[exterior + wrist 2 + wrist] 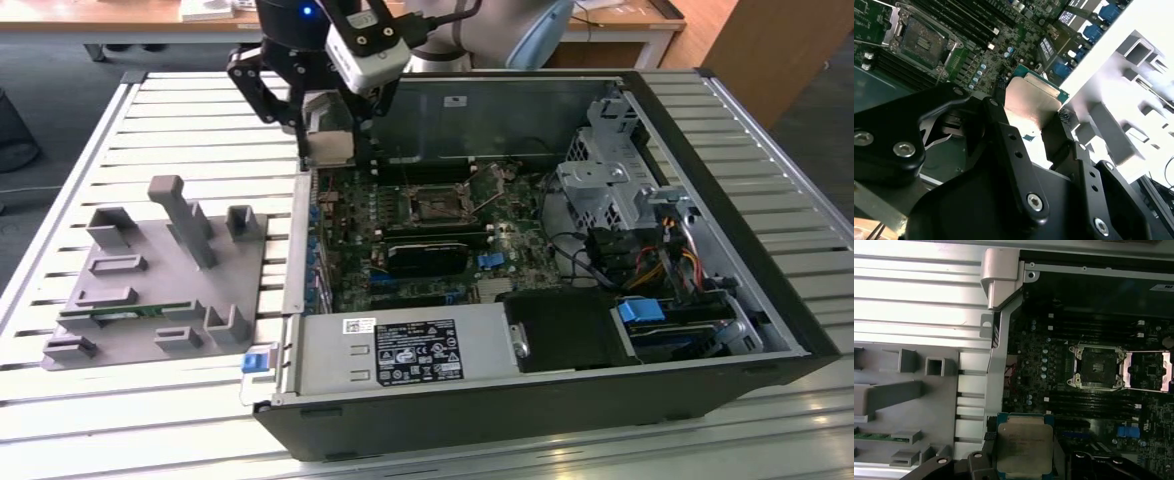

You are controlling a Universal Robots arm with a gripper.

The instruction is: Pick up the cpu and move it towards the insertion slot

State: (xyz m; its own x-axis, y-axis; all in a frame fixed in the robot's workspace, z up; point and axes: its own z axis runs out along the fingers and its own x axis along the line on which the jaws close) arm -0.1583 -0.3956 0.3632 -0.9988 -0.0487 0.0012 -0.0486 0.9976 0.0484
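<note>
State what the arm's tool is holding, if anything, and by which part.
The tool holds the cpu, pinched by two opposite side edges, with its metal top facing the first wrist view.

The gripper (1034, 127) clamps the cpu (1031, 97) between two black fingers (1009, 145), its silvery top showing with a green rim. Beyond it on the motherboard (999, 45) lies the slot (921, 42), well apart, with a pale grey holder (1114, 135) to the other side.

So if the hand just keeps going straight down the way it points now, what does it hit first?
Probably the motherboard near the case's edge wall, not the slot, which lies off to the side. The hand is shut on the cpu, so the chip's lower edge would likely touch first. Depth is unclear.
</note>
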